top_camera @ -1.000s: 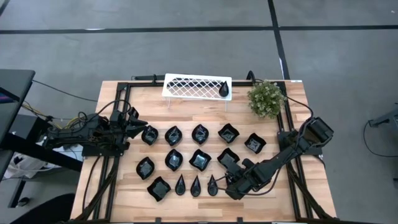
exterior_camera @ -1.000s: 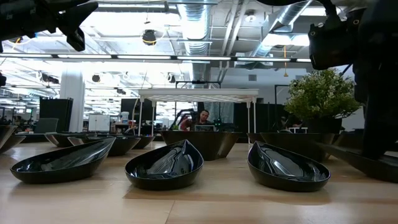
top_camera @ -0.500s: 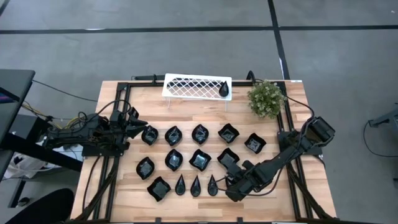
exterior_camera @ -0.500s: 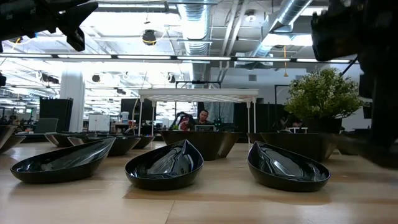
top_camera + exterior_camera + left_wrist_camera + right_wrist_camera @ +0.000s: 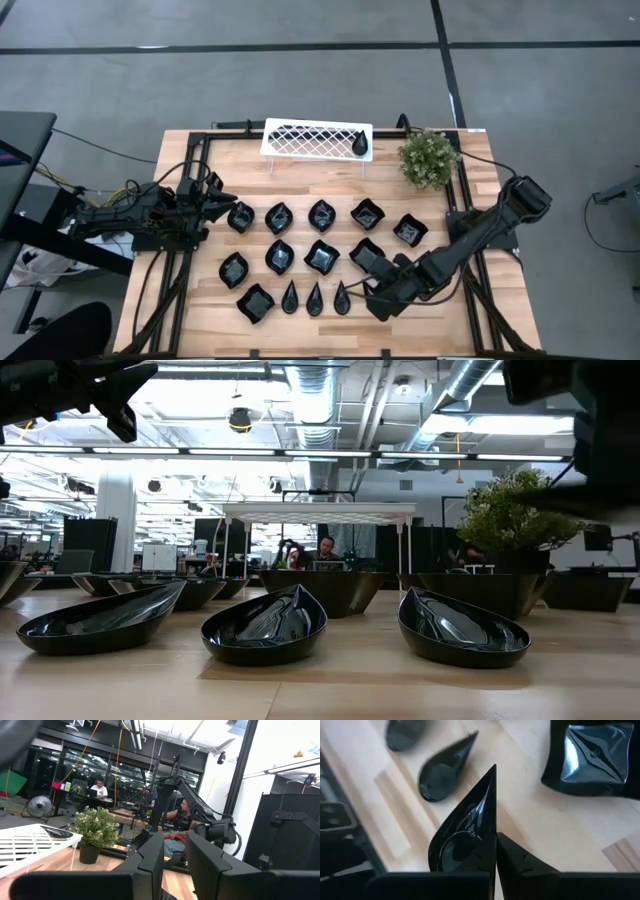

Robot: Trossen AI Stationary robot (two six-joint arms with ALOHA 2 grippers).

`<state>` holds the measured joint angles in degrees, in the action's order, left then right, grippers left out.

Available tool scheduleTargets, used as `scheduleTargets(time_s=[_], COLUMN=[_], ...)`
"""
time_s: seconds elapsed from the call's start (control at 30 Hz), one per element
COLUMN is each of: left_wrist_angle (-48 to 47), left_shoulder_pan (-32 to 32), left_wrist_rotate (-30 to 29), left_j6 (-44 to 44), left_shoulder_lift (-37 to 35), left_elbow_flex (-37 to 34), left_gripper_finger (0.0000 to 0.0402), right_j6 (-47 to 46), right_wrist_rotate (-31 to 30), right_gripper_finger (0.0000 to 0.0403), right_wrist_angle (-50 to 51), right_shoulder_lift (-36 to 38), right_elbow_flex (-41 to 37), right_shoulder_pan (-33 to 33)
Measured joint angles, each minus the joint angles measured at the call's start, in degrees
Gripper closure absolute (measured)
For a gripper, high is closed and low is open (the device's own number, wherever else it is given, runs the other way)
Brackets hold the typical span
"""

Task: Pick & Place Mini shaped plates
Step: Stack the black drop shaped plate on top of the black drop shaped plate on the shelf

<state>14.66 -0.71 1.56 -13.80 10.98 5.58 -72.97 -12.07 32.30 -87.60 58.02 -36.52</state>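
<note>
Several glossy black mini plates [image 5: 322,257] lie in rows on the wooden table, squares and leaves, with three narrow teardrops [image 5: 265,625] by the near edge. One more teardrop [image 5: 360,144] rests on the white lattice rack [image 5: 316,138]. My right gripper [image 5: 372,294] hovers near the teardrop row, shut on a teardrop plate [image 5: 465,840]. My left gripper [image 5: 228,199] waits at the table's left, open by a narrow gap [image 5: 176,865], beside the leftmost plate [image 5: 240,216]. My right gripper holds a teardrop plate by its wide round end [image 5: 470,862]. One finger [image 5: 520,862] lies against its edge; the other finger is on the other side. The pointed tip [image 5: 493,770] sticks out ahead of the fingers. The plate is lifted clear above the table.
A small green plant [image 5: 428,158] stands at the far right corner, next to the rack. A square plate [image 5: 592,757] and two teardrops [image 5: 442,775] lie just below the held plate. Black frame rails [image 5: 195,200] run along both table sides. People sit in the room beyond.
My right gripper has risen from the table with the teardrop plate, which has left the low view's bottom right corner. The right arm's elbow has swung out toward the table's right edge. The three teardrops by the near edge have stayed put.
</note>
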Motion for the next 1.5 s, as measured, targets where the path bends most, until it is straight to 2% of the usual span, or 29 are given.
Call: scheduleTargets(time_s=[0.37, 0.67, 0.9, 1.17, 1.33, 1.5], left_wrist_angle=[0.0, 0.0, -0.02, -0.02, -0.02, 0.0], left_shoulder_pan=[0.0, 0.02, 0.01, 0.01, -0.02, -0.02], left_wrist_rotate=[0.0, 0.01, 0.0, 0.0, 0.0, -0.01], left_j6=[0.0, 0.0, 0.0, 0.02, 0.02, 0.02], left_shoulder_lift=[0.02, 0.02, 0.02, 0.02, 0.02, 0.02], left_elbow_flex=[0.0, 0.0, 0.0, 0.0, 0.0, 0.0], left_gripper_finger=[0.032, 0.032, 0.032, 0.032, 0.032, 0.032], right_j6=[6.89, 18.27, 23.53, 23.69, 26.76, 27.93], right_wrist_rotate=[-5.33, -6.88, -7.72, -7.17, -2.48, -1.35], right_gripper_finger=[0.0403, 0.0403, 0.0403, 0.0403, 0.0403, 0.0403], right_wrist_angle=[-12.46, -19.51, -20.49, -14.31, -1.49, 9.37], right_shoulder_lift=[3.59, 7.64, 11.84, 15.98, 14.97, 11.42], right_elbow_flex=[0.0, 0.0, 0.0, 1.69, 9.65, 19.07], right_shoulder_pan=[7.28, 18.77, 29.47, 42.4, 50.84, 57.98])
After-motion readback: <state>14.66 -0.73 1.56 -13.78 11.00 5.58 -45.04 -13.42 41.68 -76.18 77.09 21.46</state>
